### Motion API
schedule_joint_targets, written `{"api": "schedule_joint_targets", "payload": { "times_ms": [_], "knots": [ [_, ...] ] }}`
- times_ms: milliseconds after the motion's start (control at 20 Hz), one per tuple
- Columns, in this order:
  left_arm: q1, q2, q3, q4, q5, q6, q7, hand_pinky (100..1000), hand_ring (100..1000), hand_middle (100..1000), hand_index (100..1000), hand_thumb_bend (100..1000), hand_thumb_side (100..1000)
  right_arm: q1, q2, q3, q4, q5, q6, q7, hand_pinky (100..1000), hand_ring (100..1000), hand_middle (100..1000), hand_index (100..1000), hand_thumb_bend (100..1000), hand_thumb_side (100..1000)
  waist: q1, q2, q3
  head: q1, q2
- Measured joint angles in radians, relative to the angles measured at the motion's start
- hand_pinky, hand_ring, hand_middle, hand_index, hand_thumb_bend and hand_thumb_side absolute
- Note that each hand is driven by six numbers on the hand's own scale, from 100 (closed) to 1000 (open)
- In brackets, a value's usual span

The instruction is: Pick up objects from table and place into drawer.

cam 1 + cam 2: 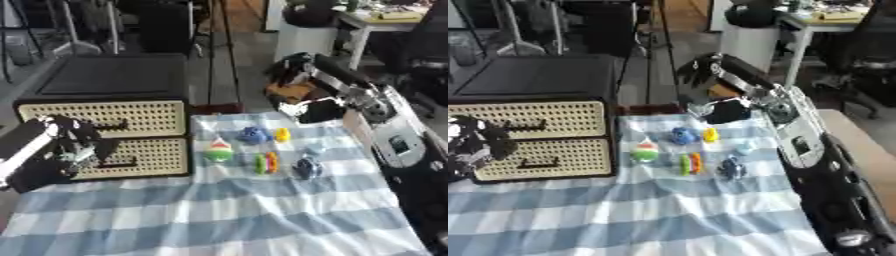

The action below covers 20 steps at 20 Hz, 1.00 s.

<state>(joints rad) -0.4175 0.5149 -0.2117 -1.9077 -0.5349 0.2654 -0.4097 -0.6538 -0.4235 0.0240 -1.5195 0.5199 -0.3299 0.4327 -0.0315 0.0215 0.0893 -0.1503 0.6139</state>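
I am at the opening step: nothing has gone into the drawer yet, and both wicker-fronted drawers of the cabinet (105, 137) look closed. My left hand (74, 142) sits right in front of the lower drawer (144, 157), close by its dark handle (122, 162), fingers curled; whether they already grip the handle I cannot tell, since the view there is poor. My right hand (710, 67) hangs at the far edge of the table (227, 220), above the checked cloth, and I cannot make out how open it is or whether it holds anything.

The objects wait in a cluster mid-cloth: a green and red toy (219, 150), a blue one (254, 135), a yellow one (282, 134), a green and orange piece (265, 162) and a dark blue one (306, 168), all near each other, apart from both hands.

Next, I judge, my left hand must hook the handle and pull the drawer out, so that my right can come down onto the nearest toy.
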Motion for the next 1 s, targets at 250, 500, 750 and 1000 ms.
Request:
{"api": "schedule_joint_targets", "payload": {
  "times_ms": [250, 500, 750, 1000],
  "knots": [
    [0.042, 0.0, 0.022, -0.066, 0.052, -0.012, 0.061, 470, 460, 526, 727, 679, 1000, 0.053, -0.02, -0.012, -0.06, -0.066, 0.02, -0.035, 571, 575, 587, 799, 205, 480, 0.0, -0.005, 0.003, 0.0, 0.001],
    [0.069, -0.001, 0.032, -0.073, 0.108, -0.088, 0.107, 441, 430, 502, 740, 682, 1000, 0.1, -0.041, -0.019, -0.096, -0.106, 0.034, -0.062, 514, 543, 556, 796, 206, 475, 0.001, -0.008, 0.006, 0.0, 0.001],
    [0.083, -0.005, 0.043, -0.073, 0.146, -0.154, 0.135, 387, 370, 448, 738, 681, 1000, 0.139, -0.056, -0.024, -0.109, -0.137, 0.042, -0.086, 478, 518, 528, 797, 200, 478, 0.0, -0.006, 0.008, -0.001, 0.001],
    [0.091, -0.005, 0.048, -0.073, 0.146, -0.175, 0.137, 368, 337, 413, 739, 676, 1000, 0.159, -0.058, -0.024, -0.113, -0.146, 0.043, -0.088, 464, 503, 514, 798, 197, 479, -0.001, -0.002, 0.01, 0.0, 0.0]
  ]
}}
